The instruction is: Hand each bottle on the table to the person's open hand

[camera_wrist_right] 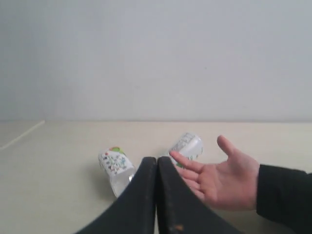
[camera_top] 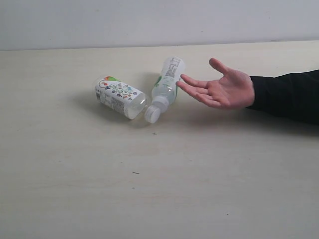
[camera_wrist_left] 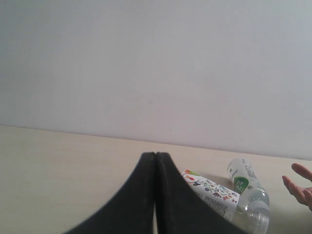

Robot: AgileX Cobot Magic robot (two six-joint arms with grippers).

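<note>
Bottles lie sideways on the tabletop (camera_top: 75, 189): stubby bottle (camera_top: 119, 96) by slim bottle (camera_top: 165, 87), near the open hand (camera_top: 224, 89). Left claw (camera_wrist_left: 155, 155) and right claw (camera_wrist_right: 157, 159) are closed, empty; open one wide, grip mid-body

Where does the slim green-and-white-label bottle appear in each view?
Exterior view: the slim bottle lies near centre, between the stubby bottle and the open hand.
Left wrist view: slim bottle between stubby bottle and open hand.
Right wrist view: slim bottle just beyond the open hand.
Shared landmark: the open hand.
</note>
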